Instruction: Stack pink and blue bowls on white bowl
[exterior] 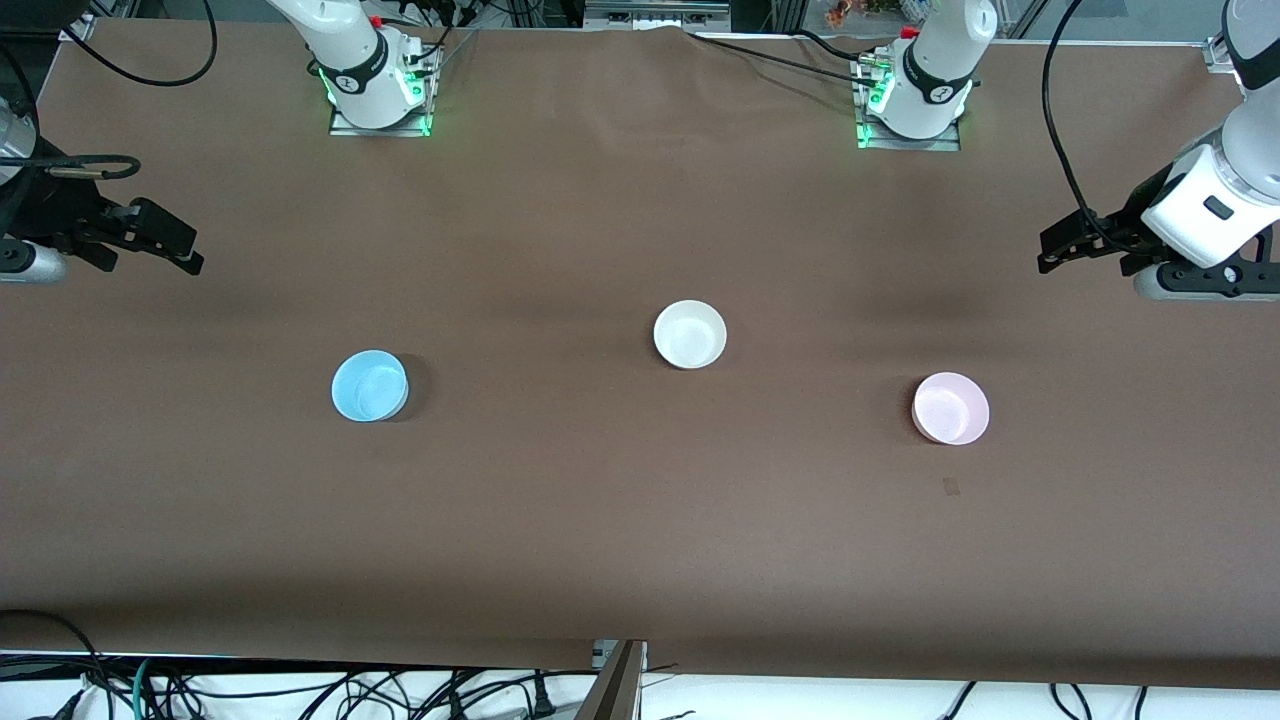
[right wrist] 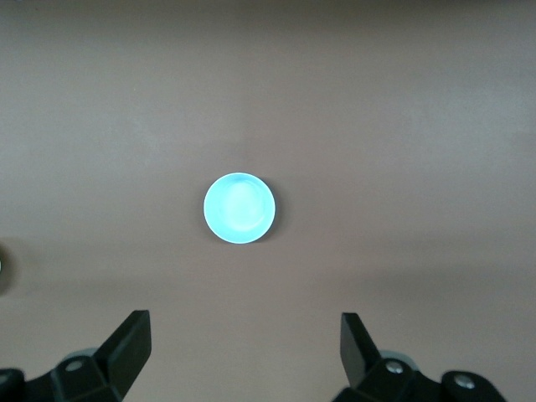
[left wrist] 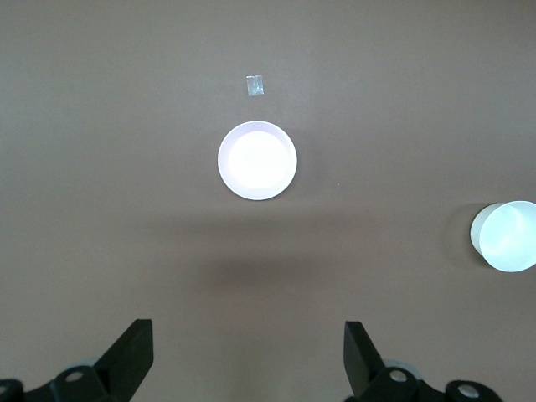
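Note:
Three bowls stand apart on the brown table. The white bowl is in the middle. The blue bowl stands toward the right arm's end and shows in the right wrist view as the blue bowl. The pink bowl stands toward the left arm's end; the left wrist view shows the pink bowl and, at its edge, the white bowl. My left gripper hangs open and empty over the left arm's end of the table. My right gripper hangs open and empty over the right arm's end.
A small scrap of tape lies on the brown table cover, nearer to the front camera than the pink bowl. Cables trail along the table's edges near the arm bases.

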Tool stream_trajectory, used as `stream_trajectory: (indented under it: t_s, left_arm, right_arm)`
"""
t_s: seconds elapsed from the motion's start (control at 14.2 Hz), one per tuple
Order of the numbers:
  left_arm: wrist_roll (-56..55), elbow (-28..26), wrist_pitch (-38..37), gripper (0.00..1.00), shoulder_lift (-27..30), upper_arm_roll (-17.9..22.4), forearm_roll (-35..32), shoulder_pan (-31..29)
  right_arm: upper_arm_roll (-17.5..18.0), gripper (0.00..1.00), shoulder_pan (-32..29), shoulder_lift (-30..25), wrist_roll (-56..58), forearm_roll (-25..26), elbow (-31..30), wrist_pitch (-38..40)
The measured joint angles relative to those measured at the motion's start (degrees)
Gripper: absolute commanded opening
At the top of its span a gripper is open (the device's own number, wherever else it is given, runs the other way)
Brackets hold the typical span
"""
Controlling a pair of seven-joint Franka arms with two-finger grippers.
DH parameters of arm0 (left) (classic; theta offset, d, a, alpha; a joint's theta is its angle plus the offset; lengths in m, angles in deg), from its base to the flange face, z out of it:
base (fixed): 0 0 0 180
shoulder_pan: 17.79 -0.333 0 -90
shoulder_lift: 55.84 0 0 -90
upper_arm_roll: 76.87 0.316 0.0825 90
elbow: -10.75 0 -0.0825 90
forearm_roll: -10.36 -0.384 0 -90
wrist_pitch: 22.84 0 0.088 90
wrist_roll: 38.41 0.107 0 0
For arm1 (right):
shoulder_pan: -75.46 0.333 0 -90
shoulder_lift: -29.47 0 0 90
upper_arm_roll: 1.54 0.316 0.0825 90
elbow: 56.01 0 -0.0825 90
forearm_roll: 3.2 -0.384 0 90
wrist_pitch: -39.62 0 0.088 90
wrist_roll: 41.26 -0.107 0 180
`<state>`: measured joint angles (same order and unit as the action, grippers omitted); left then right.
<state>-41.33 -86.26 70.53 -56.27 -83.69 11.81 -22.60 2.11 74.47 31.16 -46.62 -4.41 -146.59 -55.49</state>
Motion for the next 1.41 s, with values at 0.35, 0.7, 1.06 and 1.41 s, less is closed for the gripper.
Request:
stream_trajectory:
  t_s: [0.35,0.7,1.06,1.41]
  left_arm:
    - [0.0,1.0,0.0,1.0,-0.3,0.0,0.0,-0.2]
    - [0.1,2.2,0.0,1.0,-1.3,-0.3,0.0,-0.2]
    - [1.1,3.0,4.7,1.0,-5.9,0.1,0.0,-2.3]
    - [6.0,3.0,18.1,1.0,-17.5,0.2,0.0,-5.1]
  right_arm:
    - [0.0,1.0,0.0,0.1,0.0,0.0,0.0,0.0]
    - [0.0,1.0,0.0,0.1,0.0,0.0,0.0,0.0]
    - [0.0,1.0,0.0,0.1,0.0,0.0,0.0,0.0]
    - [0.0,1.0,0.0,0.1,0.0,0.0,0.0,0.0]
